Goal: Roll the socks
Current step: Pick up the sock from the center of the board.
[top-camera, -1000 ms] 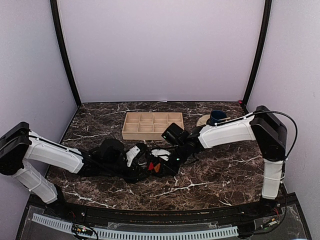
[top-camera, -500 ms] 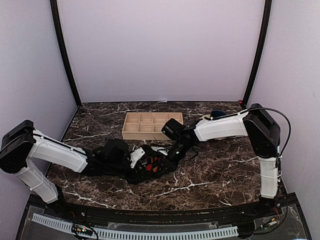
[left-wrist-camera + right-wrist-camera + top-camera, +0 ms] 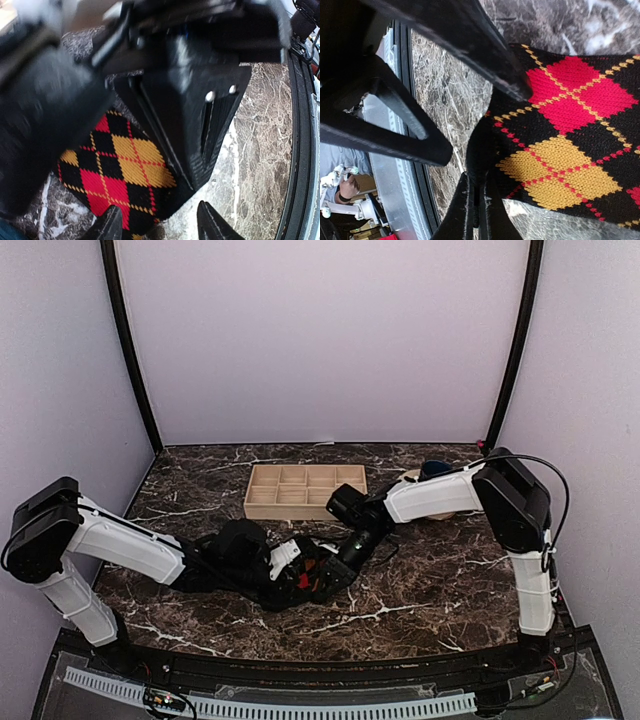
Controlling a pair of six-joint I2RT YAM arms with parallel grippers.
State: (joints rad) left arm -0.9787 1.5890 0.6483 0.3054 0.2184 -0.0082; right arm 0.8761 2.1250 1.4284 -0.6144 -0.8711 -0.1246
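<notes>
The argyle sock (image 3: 120, 170) is lying on the marble table (image 3: 440, 580), just below centre in the overhead frame. It is in front of the wooden compartment tray (image 3: 290, 512), and both arms are meeting over it. The right gripper (image 3: 475, 187) is pressing its fingers fully together. Their tips are sitting at the sock's black edge, lower centre of the right wrist frame, apparently nipping that hem. The left gripper (image 3: 159, 226) is hanging with its fingers spread wide at the bottom of its own frame, gripping nothing. One tip is hovering over the sock's lower border, the other over bare marble. The teal sock is not showing clearly, though a teal sliver in the lower left corner of the left wrist frame may be it.

The knit is looking light, limp and stretchy, so it is likely to sag and unroll rather than hold a shape. Taking hold at one end, through both layers, and pinning the roll while turning is looking safest.
</notes>
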